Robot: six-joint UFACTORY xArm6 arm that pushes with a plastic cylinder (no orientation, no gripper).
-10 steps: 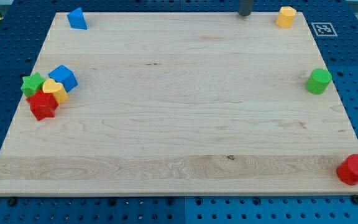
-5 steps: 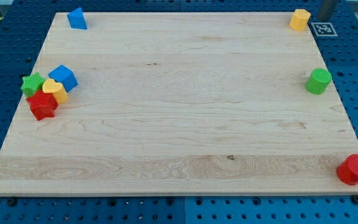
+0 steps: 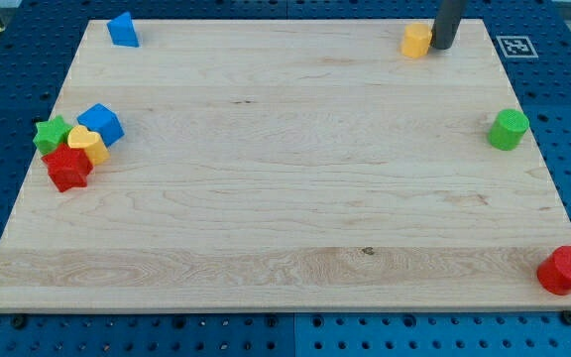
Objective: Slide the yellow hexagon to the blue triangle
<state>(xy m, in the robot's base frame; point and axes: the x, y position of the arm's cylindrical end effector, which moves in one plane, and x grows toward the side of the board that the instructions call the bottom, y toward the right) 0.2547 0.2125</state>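
The yellow hexagon (image 3: 416,41) lies near the board's top edge, right of the middle. My tip (image 3: 443,46) stands right against its right side. The blue triangle (image 3: 122,30) sits at the board's top left corner, far to the left of the hexagon.
A cluster at the left edge holds a blue cube (image 3: 100,124), a yellow heart (image 3: 86,145), a green star (image 3: 52,133) and a red star (image 3: 67,169). A green cylinder (image 3: 509,130) stands at the right edge. A red cylinder (image 3: 564,271) sits at the bottom right corner.
My tip went round from the hexagon's left to its right side and pushed it leftward along the top edge, from the top right corner.
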